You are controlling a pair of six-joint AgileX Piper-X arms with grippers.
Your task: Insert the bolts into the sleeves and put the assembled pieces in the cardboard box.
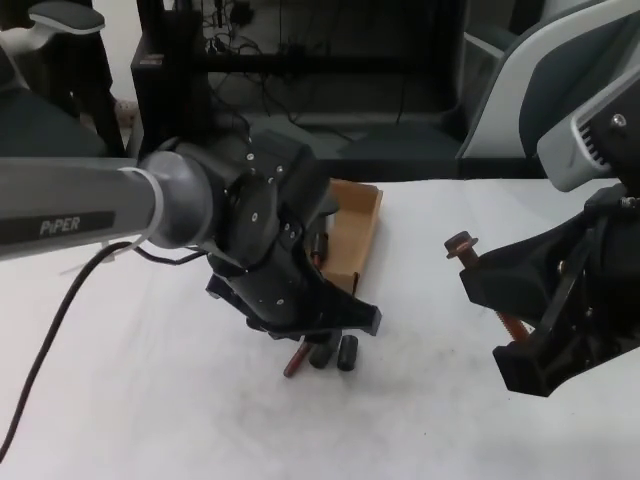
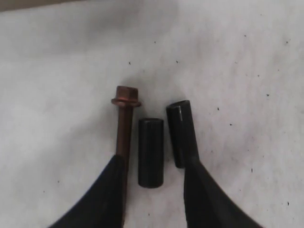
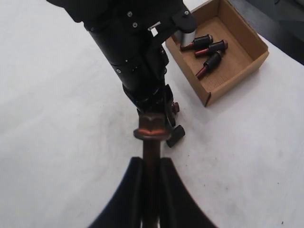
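My left claw hangs open over the tabletop around one sleeve, with a loose bolt at one finger and a second sleeve at the other. Closing could catch all three or roll the sleeve askew. My right claw grips another bolt by its shank, well apart from the cardboard box; a tilted bolt would jam at insertion

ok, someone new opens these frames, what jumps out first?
The right end effector grips a bolt off the bench, head outward. The left end effector hangs open over a loose bolt and two sleeves lying side by side on the white bench. Beyond them, the box holds three assembled pieces.
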